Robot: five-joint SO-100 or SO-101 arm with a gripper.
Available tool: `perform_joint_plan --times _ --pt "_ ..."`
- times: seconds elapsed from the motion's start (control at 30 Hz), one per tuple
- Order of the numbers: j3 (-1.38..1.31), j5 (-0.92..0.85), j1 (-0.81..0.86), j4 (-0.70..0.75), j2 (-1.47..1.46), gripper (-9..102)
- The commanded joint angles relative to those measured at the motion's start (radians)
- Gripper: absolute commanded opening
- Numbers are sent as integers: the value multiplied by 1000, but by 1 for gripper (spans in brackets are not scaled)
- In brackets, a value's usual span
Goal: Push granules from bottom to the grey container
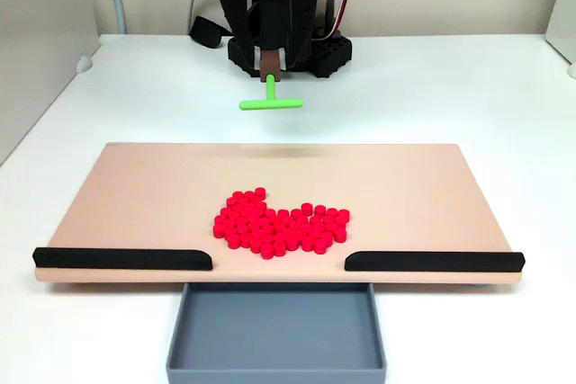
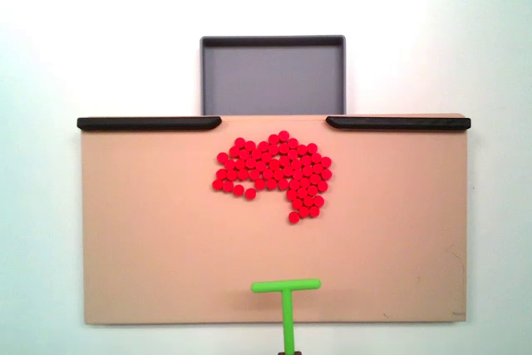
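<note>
Now my gripper [image 1: 270, 67] clamps the green T-stick [image 1: 271, 102] behind the granules [image 1: 282, 223], aimed through the strips' gap toward the grey container [image 1: 275, 368].

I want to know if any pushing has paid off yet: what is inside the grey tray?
Nothing shows inside the grey tray; its floor looks bare. The red granules all lie on the tan board.
</note>
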Motion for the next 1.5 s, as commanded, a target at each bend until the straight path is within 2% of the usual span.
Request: perform_joint_plan --times 0.0,0.7,0.83,1.1,1.47 --pt "-9 -9 6 -6 15 0" --pt "-9 -97 92 -9 21 0" --pt "-5 -107 118 -43 8 0" --pt "97 -98 117 -206 -18 0" --pt "172 -81 72 -252 -32 0"
